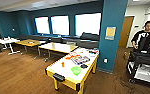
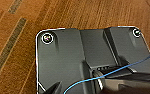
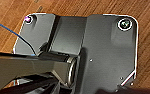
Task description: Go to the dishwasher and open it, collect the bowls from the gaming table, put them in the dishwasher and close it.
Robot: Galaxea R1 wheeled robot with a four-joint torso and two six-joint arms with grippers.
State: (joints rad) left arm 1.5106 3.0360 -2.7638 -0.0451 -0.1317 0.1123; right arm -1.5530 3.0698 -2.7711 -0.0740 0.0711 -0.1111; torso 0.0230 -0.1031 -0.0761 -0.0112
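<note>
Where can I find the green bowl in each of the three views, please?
Head view: green bowl on the near end of the gaming table, lower centre.
Left wrist view: the camera faces the wooden floor.
Right wrist view: the camera faces the wooden floor.
Shared landmark: the wooden floor.

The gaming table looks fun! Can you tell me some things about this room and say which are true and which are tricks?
1. A green bowl sits on the gaming table. True.
2. The floor is covered in blue carpet. False: it is brown wood.
3. A person stands at the right, behind a dark cart. True.
4. The pillar beside the gaming table is red. False: it is teal.
5. The green bowl sits on the floor. False: it is on the tabletop.
</note>
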